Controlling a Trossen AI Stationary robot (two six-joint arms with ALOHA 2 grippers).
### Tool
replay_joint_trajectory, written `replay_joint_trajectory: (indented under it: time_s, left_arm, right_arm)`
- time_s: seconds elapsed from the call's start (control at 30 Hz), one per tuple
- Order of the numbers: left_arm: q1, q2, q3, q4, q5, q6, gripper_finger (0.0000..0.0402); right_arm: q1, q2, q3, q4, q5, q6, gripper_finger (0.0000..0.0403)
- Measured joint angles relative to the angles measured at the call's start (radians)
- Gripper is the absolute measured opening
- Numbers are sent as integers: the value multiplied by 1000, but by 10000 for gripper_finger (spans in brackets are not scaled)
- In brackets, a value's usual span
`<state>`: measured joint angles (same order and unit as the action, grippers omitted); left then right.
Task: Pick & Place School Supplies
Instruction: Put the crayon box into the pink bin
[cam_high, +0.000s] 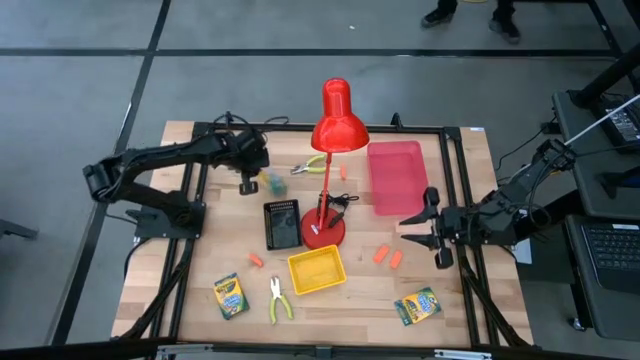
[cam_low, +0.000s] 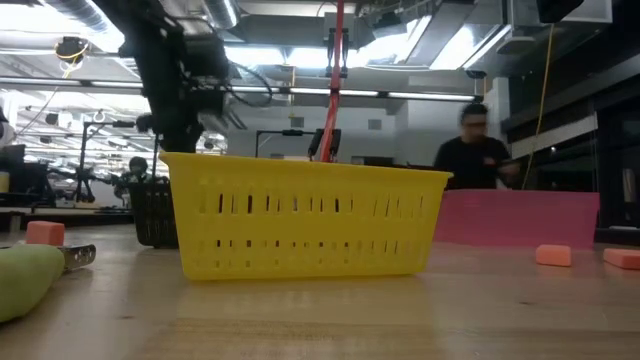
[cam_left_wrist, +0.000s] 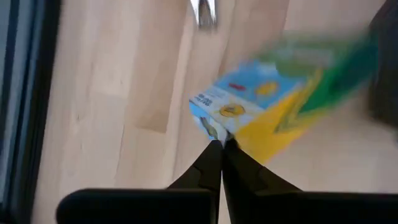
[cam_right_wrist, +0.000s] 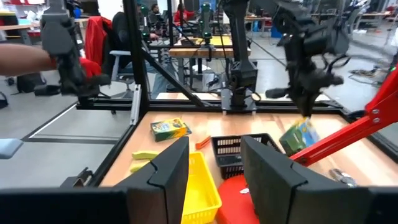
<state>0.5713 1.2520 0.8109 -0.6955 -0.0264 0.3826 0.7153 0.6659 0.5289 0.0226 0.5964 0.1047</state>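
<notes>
A yellow-and-green crayon box (cam_high: 270, 183) hangs tilted at my left gripper (cam_high: 250, 181), which is shut on it at the table's far left, beside the black tray (cam_high: 281, 223). My right gripper (cam_high: 422, 228) waits open and level near the right edge, holding nothing. Two more crayon boxes (cam_high: 229, 296) (cam_high: 417, 305) lie flat near the front edge. One pair of pliers (cam_high: 279, 298) lies at the front, another (cam_high: 310, 165) behind the red lamp (cam_high: 335, 120). Orange pieces (cam_high: 387, 257) (cam_high: 254, 261) lie scattered on the wood. My left gripper pinches the crayon box by one corner (cam_left_wrist: 212, 129), right at the free ends of its shut fingers (cam_left_wrist: 211, 163). The fingers come from above, slanting down. In the right wrist view the box (cam_right_wrist: 298, 135) hangs tilted below the fingers and seems lifted off the wood.
The red lamp's base (cam_high: 322, 232) stands mid-table, its shade high above. A pink tray (cam_high: 395, 177) lies at the far right, and a yellow tray (cam_high: 315, 269) in front of the lamp. A person (cam_low: 478, 150) stands beyond the table.
</notes>
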Motion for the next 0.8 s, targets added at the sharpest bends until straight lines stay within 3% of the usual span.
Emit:
replay_joint_trajectory:
  time_s: [0.37,0.67,0.8]
  left_arm:
    - [-48,-161,4,-22,47,-163,2]
    - [-207,-218,4,-14,43,-242,2]
    - [-325,-247,4,18,17,-288,2]
  right_arm:
    - [21,1,0,8,-13,-8,150]
    - [32,63,0,36,-14,-8,150]
    - [32,84,0,114,-65,-13,150]
